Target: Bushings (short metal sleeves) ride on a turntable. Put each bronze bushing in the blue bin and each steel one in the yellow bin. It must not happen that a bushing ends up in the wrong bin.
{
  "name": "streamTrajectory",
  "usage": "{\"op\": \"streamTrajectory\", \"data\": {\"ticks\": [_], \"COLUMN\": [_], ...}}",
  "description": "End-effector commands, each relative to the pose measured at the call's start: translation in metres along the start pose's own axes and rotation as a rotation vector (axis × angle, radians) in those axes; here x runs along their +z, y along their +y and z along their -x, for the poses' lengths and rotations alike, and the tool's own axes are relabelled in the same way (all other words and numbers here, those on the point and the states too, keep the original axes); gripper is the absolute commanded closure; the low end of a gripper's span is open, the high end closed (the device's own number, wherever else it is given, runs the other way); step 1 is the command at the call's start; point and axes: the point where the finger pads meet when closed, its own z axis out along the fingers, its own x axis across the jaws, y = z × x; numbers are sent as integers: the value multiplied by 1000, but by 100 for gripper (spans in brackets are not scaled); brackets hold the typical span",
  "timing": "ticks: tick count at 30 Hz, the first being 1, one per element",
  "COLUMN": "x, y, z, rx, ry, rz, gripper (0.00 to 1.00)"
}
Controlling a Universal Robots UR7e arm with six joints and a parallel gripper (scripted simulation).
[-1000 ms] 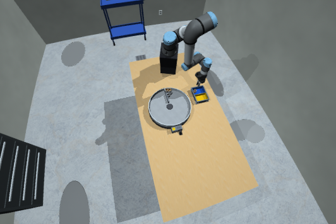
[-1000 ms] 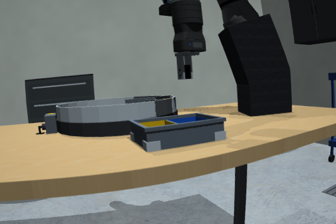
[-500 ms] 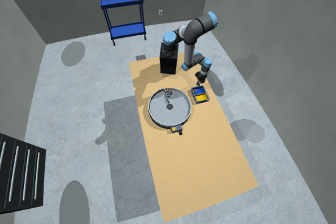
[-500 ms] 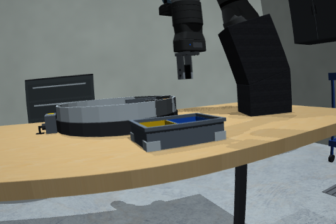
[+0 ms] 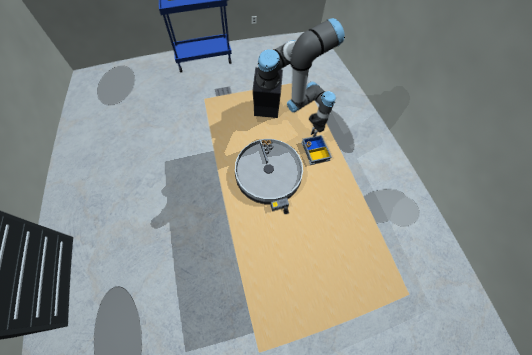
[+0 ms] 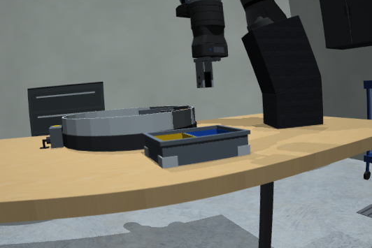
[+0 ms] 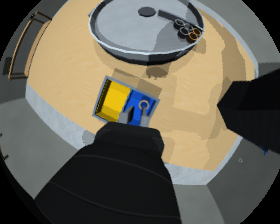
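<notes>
The round grey turntable carries a cluster of several bushings near its rim on the robot's side, bronze ones and steel ones. The blue bin and yellow bin sit side by side in one grey tray. One bronze bushing lies in the blue bin. My gripper is partly open, with nothing seen between its fingers. It hangs well above the table, near the blue bin's side of the tray.
A thin dark bar runs from near the turntable's hub to its rim beside the bushings. A small grey and yellow device stands against the turntable's outer side. The robot's black pedestal stands on the table.
</notes>
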Motion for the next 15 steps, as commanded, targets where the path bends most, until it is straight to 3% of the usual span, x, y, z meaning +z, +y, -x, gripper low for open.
{"op": "streamTrajectory", "data": {"ticks": [1,3,5,8,11,15], "x": [0,0,0,2,2,3], "y": [0,-20,-20,-50,-50,-90], "z": [0,-4,-4,-12,-12,-22], "rx": [0,0,0,0,0,0], "ry": [-1,-1,-1,-1,-1,-1], "rz": [0,0,0,0,0,0], "gripper": [58,60,60,60,60,60]}}
